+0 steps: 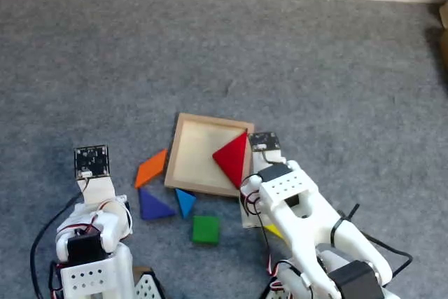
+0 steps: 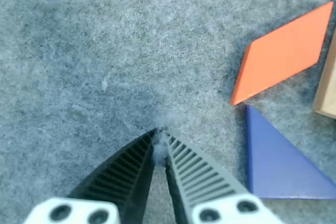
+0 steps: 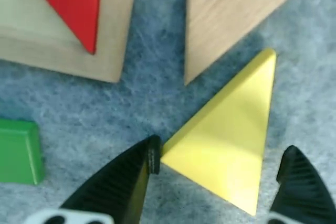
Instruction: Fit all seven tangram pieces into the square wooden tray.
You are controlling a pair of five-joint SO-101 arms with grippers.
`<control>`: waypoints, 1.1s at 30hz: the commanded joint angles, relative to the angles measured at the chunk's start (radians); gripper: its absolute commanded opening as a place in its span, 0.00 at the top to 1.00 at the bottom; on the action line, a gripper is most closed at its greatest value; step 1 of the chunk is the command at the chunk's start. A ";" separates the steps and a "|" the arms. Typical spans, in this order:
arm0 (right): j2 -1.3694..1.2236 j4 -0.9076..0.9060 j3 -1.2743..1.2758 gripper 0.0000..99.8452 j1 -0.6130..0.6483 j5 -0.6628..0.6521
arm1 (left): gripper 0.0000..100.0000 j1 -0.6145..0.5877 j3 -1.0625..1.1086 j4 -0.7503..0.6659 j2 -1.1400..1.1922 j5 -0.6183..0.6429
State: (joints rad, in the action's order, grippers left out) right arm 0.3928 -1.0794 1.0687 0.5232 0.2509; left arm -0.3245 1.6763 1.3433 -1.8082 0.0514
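Observation:
The square wooden tray (image 1: 183, 152) holds a red triangle (image 1: 233, 155) that leans over its right rim. My right gripper (image 3: 223, 161) is open low over the carpet, its fingers (image 3: 142, 166) on either side of a yellow triangle (image 3: 231, 140). A plain wooden triangle (image 3: 220, 19) lies just beyond the yellow one, next to the tray (image 3: 113, 40). An orange parallelogram (image 2: 283, 51) and a dark blue triangle (image 2: 278, 166) lie left of the tray. My left gripper (image 2: 160, 132) is shut and empty on bare carpet, apart from both.
A small light blue triangle (image 1: 185, 202) and a green square (image 1: 205, 230) sit in front of the tray. The right arm (image 1: 287, 190) covers the carpet at the tray's right front corner. Grey carpet stretches open behind the tray.

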 commanded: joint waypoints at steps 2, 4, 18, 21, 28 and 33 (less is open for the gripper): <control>0.028 -0.015 0.005 0.66 -0.018 0.003 | 0.99 -0.008 0.019 0.006 -0.007 0.008; 0.028 -0.013 0.005 0.66 -0.021 0.003 | 0.99 -0.008 0.019 0.006 -0.007 0.008; 0.038 -0.015 -0.004 0.82 -0.022 0.002 | 0.99 -0.008 0.019 0.006 -0.007 0.008; 0.038 -0.016 -0.004 0.82 -0.022 0.002 | 0.99 -0.008 0.019 0.006 -0.007 0.008; 0.058 -0.105 -0.097 0.82 -0.022 0.000 | 0.99 -0.008 0.019 0.006 -0.007 0.008; 0.136 -0.236 -0.194 0.82 -0.022 -0.120 | 0.99 -0.008 0.019 0.006 -0.007 0.008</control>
State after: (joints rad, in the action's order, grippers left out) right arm 0.4542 -1.2436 0.9674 0.5201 0.1987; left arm -0.3245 1.6763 1.3433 -1.8082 0.0514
